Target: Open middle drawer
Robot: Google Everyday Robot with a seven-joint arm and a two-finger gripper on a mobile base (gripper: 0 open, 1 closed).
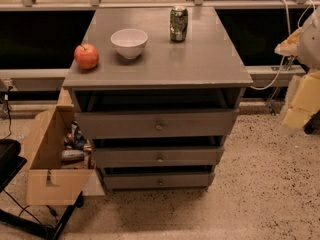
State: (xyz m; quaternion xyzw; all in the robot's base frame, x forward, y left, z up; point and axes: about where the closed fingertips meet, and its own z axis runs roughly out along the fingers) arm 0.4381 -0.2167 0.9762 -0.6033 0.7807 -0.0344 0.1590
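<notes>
The grey cabinet (pixel 160 64) has three drawers stacked in steps. The middle drawer (pixel 130 157) has a flat grey front of in-between height and a small round centre knob (pixel 160 158). A dark gap shows above its front. The tallest drawer (pixel 120 124) sits above it and stands out furthest. The slimmest drawer (pixel 130 180) sits below it. My gripper (pixel 300 106) shows as a blurred pale yellow and white shape at the right edge. It hangs well to the right of the cabinet, higher than the top drawer, and touches nothing.
On the cabinet top stand a red apple (pixel 86 56), a white bowl (pixel 129 42) and a green can (pixel 178 23). An open cardboard box (pixel 50 184) with items stands against the cabinet's left side. A black stand (pixel 10 159) and cables lie at bottom left. Speckled floor lies in front.
</notes>
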